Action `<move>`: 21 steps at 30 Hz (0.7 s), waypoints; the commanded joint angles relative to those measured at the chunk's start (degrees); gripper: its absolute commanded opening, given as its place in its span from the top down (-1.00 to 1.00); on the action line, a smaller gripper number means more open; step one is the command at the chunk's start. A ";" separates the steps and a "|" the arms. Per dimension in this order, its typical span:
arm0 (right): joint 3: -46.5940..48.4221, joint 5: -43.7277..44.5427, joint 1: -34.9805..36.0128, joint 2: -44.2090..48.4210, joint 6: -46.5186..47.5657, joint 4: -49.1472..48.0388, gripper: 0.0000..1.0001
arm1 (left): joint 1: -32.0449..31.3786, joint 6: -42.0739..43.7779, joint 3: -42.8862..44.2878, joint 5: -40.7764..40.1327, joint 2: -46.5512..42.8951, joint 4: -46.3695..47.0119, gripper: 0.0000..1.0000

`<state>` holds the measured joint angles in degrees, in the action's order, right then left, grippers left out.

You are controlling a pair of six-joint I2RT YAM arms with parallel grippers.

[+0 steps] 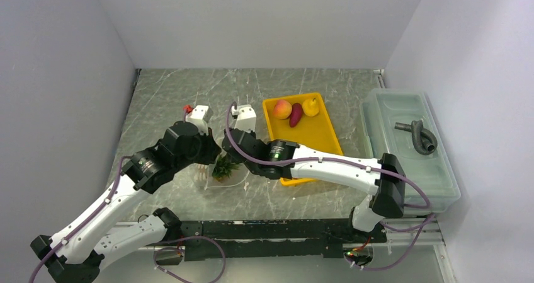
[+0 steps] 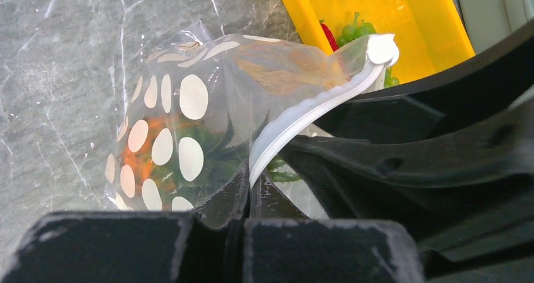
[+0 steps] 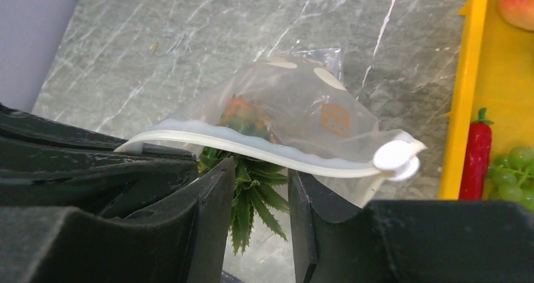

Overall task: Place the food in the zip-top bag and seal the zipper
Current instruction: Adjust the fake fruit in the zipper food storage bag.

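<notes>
Zipper point(image 3: 264, 149) ran crosswise past the gap of the right pincer point(image 3: 261, 182), whose jaws stood apart. Its long axis stretched from the left pincer point(image 2: 247, 191), clamped on one end, to the white slider point(image 3: 395, 158) on the tray point(image 3: 463, 106) side. The zip-top bag point(image 3: 296, 100) sagged beyond it over the table point(image 3: 157, 37), pineapple point(image 3: 249, 201) inside, mouth toward the arms. Chilli point(image 3: 477, 154) and grapes point(image 3: 513, 166) lay in the tray, nearer the right arm.

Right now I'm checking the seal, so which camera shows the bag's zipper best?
The right wrist view: the zipper crosses the frame along nearly its whole length, ending at its white slider. The left wrist view shows it curving up from the shut left gripper. In the top view the arms hide it.
</notes>
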<state>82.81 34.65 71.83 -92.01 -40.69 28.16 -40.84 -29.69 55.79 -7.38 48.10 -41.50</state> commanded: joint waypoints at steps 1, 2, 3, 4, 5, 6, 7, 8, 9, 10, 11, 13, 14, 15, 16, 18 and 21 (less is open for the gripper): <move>1.77 -2.55 0.33 -2.37 0.29 -2.52 0.22 | 0.17 -0.88 2.78 -0.92 -0.41 0.45 1.00; 1.75 -2.69 0.33 -2.77 0.14 -2.66 0.22 | 0.17 -0.89 2.78 -0.91 -0.44 0.45 1.00; 1.75 -2.74 0.33 -3.08 -0.03 -2.61 0.23 | 0.15 -0.89 2.87 -0.87 -0.46 0.38 1.00; 1.75 -2.83 0.33 -3.43 -0.11 -2.59 0.24 | 0.17 -0.94 2.89 -0.81 -0.46 0.44 1.00; 1.79 -2.90 0.33 -3.89 -0.22 -2.54 0.26 | 0.15 -0.97 2.86 -0.80 -0.46 0.45 1.00; 1.83 -2.92 0.33 -4.29 -0.41 -2.38 0.28 | 0.15 -0.97 2.96 -0.80 -0.47 0.45 1.00; 1.85 -3.05 0.33 -4.58 -0.51 -2.26 0.31 | 0.16 -0.91 3.00 -0.86 -0.46 0.45 1.00; 1.73 -3.25 0.33 -4.80 -0.56 -2.35 0.35 | 0.15 -0.93 3.12 -0.86 -0.46 0.38 1.00; 1.48 -3.65 0.33 -4.91 -0.66 -2.51 0.40 | 0.17 -0.97 3.14 -0.93 -0.46 0.44 1.00; 1.08 -4.28 0.33 -4.86 -0.75 -2.88 0.44 | 0.15 -0.98 3.23 -0.98 -0.46 0.43 1.00; 0.60 -5.05 0.33 -4.66 -0.86 -3.35 0.49 | 0.15 -0.98 3.31 -1.19 -0.46 0.33 1.00; -0.90 -7.47 0.33 -3.88 -1.20 -4.96 0.58 | 0.15 -1.06 3.50 -1.44 -0.39 0.20 1.00; -1.83 -9.25 0.37 -3.44 -1.42 -6.01 0.60 | 0.20 -1.13 3.53 -1.73 -0.37 0.11 1.00; -2.85 -10.68 0.41 -3.10 -1.72 -7.23 0.62 | 0.15 -1.15 3.51 -1.86 -0.37 0.06 1.00; -3.63 -12.01 0.41 -2.80 -2.01 -8.14 0.64 | 0.17 -1.23 3.53 -2.00 -0.29 -0.05 1.00; -4.80 -14.36 0.48 -2.48 -2.64 -9.52 0.67 | 0.17 -1.40 3.37 -2.26 -0.33 -0.01 1.00; -5.94 -17.87 0.88 -2.34 -3.07 -11.41 0.69 | 0.21 -1.75 3.01 -2.44 -0.45 0.18 1.00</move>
<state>78.17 22.90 71.94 -96.68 -42.30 22.11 -40.84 -29.87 56.40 -8.56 48.10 -41.91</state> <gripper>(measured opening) 0.161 0.012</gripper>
